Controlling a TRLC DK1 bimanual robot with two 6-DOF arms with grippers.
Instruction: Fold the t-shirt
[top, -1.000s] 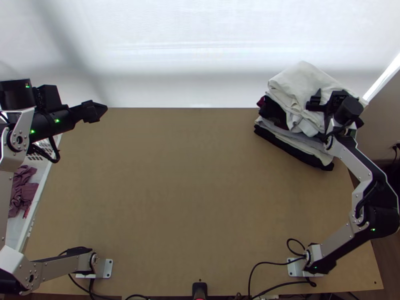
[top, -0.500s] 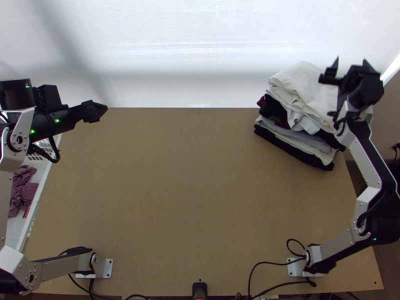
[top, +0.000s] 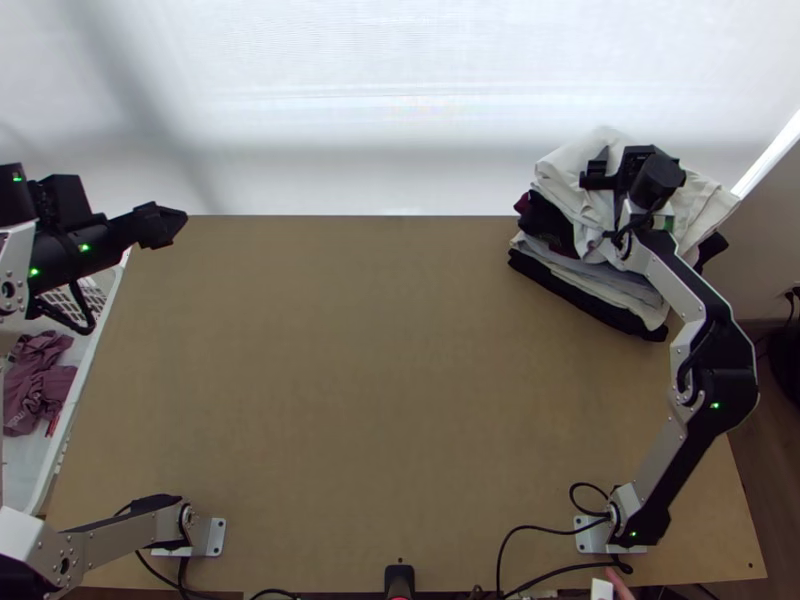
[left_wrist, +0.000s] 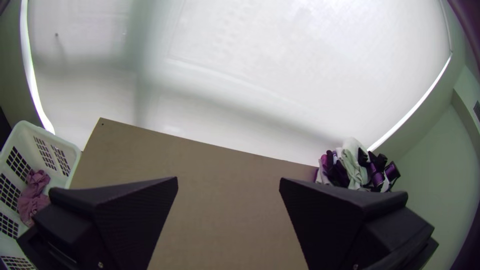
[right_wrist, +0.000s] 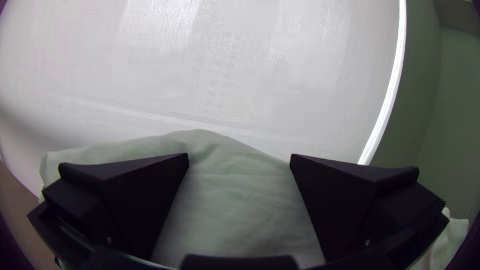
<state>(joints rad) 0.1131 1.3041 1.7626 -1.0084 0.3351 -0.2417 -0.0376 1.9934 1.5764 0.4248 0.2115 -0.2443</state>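
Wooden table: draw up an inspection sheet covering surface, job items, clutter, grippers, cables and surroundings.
Surface: table flat, plain brown.
Job items: stack of clothes at the far right corner, white cloth on top; which piece is the t-shirt cannot be told.
Clutter: white basket beside the left edge, bunched mauve cloth inside.
Left gripper: open, near the far left corner.
Right gripper: open, at the top of the stack.
Cables: black cables around both arm bases.
Surroundings: pale screen beyond the far edge; dark floor at right.
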